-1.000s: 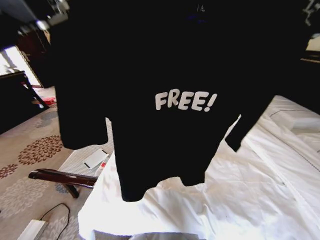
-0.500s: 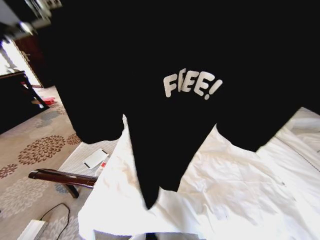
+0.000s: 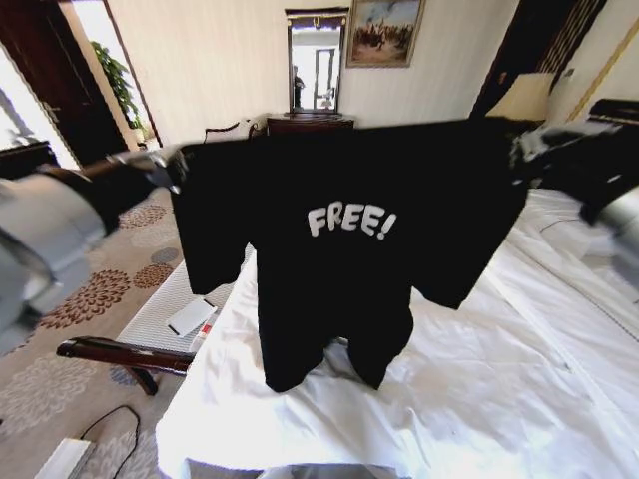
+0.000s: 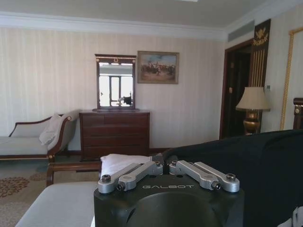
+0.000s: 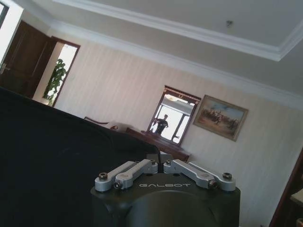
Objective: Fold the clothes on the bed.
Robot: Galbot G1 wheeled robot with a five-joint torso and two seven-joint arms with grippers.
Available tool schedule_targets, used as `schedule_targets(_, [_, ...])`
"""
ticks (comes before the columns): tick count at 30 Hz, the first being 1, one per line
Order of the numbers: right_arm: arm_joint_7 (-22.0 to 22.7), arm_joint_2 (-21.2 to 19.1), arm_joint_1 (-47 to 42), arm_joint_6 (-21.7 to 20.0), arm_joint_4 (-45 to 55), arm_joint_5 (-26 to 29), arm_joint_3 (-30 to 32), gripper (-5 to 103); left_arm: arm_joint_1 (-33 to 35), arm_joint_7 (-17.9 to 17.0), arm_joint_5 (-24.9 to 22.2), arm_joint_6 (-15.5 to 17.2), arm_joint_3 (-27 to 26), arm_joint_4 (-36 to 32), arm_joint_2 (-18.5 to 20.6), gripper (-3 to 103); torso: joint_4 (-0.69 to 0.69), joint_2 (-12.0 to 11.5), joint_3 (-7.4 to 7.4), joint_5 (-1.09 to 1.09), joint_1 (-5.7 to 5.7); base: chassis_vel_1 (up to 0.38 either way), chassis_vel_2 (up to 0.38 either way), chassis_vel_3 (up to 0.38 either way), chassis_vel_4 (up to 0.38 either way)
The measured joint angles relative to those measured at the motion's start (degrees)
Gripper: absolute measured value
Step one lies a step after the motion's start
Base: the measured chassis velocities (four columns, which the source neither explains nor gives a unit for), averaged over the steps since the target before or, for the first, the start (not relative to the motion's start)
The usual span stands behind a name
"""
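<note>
The clothes (image 3: 339, 269), a black T-shirt with pale "FREE!" lettering, hang spread out in the air above the bed (image 3: 479, 399). Its white duvet lies rumpled underneath, and the shirt's hem just reaches it. In the head view my left gripper (image 3: 172, 165) pinches one shoulder and my right gripper (image 3: 521, 150) pinches the other, pulling the top edge taut. The left wrist view has the left gripper (image 4: 163, 163) shut on black cloth (image 4: 251, 165). The right gripper (image 5: 161, 160) is likewise shut on black cloth (image 5: 52, 156) in the right wrist view.
A white-cushioned bench (image 3: 150, 319) with dark wooden legs stands at the bed's left, with a small white object (image 3: 190, 316) on it. A power strip and cable (image 3: 62, 459) lie on the patterned carpet. A dark dresser (image 3: 310, 124) with a mirror stands by the far wall, and a lamp (image 3: 524, 97) at the right.
The shirt hung close to the camera and blocked most of the view. Both arms have pushed it forward and away, and it now hangs stretched out above the bed.
</note>
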Motion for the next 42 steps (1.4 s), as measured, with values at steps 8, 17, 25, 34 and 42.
schedule_targets(8, [-14.3, -0.4, 1.0, 15.0, -11.3, -14.4, -15.8, 1, -2.9, 6.7, 17.5, 0.6, 16.8, 6.6, -8.9, 1, 0.01, 0.0, 0.01, 0.0, 0.01, 0.0, 0.0, 0.0, 0.0])
schedule_targets(17, [-21.0, 3.9, 4.5, 23.9, -23.8, -18.8, -29.6, 1, -15.5, 14.2, 32.9, 0.0, 39.3, 28.3, -25.5, 1, 0.01, 0.0, 0.01, 0.01, 0.01, 0.0, 0.0, 0.0, 0.0])
schedule_targets(25, [-22.9, 12.6, 25.0, 28.8, -39.2, -21.6, -55.0, 1, -22.1, 16.7, 39.2, -2.2, 49.8, 42.6, -35.1, 1, 0.01, 0.0, 0.0, 0.0, 0.01, 0.0, 0.0, 0.0, 0.0])
schedule_targets(34, [-25.1, 25.3, 45.3, 34.2, -60.5, -25.3, -76.7, 1, -22.3, 20.4, 48.0, -5.4, 52.0, 58.1, -44.1, 1, -0.01, 0.0, 0.01, 0.0, 0.0, 0.0, 0.0, 0.0, 0.0])
schedule_targets(42, [-28.3, 36.4, 57.2, 40.1, -81.5, -27.6, -87.7, 1, -23.3, 25.4, 55.8, -9.5, 51.8, 77.0, -52.6, 1, 0.05, 0.0, 0.02, -0.03, 0.01, 0.0, 0.0, 0.0, 0.0])
